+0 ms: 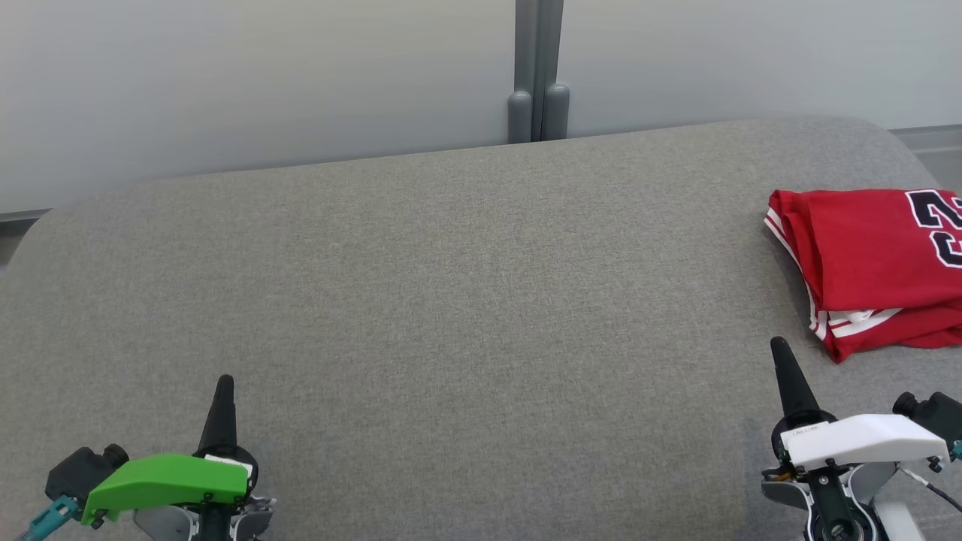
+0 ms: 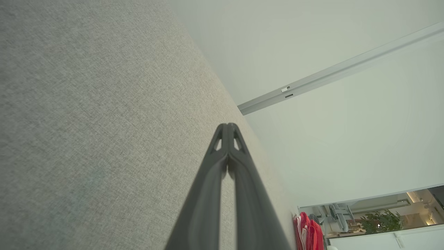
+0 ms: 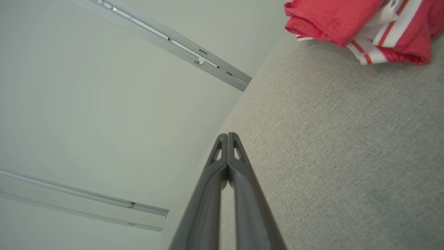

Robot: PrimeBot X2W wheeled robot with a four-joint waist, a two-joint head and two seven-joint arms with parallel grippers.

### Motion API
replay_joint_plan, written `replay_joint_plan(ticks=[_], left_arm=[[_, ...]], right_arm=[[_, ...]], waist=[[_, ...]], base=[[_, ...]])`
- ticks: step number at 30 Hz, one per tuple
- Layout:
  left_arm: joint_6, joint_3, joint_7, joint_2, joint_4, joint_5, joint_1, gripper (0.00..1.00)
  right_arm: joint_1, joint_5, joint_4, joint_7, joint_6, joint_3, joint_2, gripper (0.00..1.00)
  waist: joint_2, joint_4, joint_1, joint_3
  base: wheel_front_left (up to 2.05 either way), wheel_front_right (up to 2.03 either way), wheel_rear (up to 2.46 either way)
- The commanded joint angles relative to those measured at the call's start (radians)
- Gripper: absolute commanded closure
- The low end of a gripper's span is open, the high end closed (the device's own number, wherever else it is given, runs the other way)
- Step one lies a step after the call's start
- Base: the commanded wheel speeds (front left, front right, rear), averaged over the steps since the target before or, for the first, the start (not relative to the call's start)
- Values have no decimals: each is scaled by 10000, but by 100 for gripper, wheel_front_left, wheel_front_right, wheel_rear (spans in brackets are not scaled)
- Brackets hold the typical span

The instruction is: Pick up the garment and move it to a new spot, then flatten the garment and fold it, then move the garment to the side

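A folded red jersey [image 1: 872,267] with white stripes and a black-and-white number lies at the right edge of the grey cushion [image 1: 451,315]; the same garment [image 3: 360,27] fills the right wrist view's top right, and a sliver of it [image 2: 307,232] shows low in the left wrist view. My left gripper [image 1: 225,381] rests at the lower left, shut and holding nothing, its tips [image 2: 228,125] pressed together. My right gripper [image 1: 777,344] is at the lower right, shut and empty, just left of and below the jersey's near corner, apart from it; its tips [image 3: 228,134] are closed.
The wide grey upholstered surface runs across the head view, rounded at its far corners. Behind it stands a pale wall with a grey vertical post [image 1: 538,75]. The left wrist view shows a distant room with a plant [image 2: 380,222].
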Motion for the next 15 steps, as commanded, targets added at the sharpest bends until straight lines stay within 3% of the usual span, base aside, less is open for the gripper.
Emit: replay_joint_plan(ticks=[1, 15], left_arm=[[-98, 91, 100, 32, -118, -331, -249, 100], [-242, 344, 504, 12, -162, -1537, -348, 100]], right_arm=[[-168, 365, -58, 75, 3, -57, -57, 100], [-167, 1780, -26, 359, 4, -164, -67, 100]], waist=[[-1, -1, 0, 1], [-1, -9, 0, 12]], base=[[0, 0, 0], [0, 0, 0]])
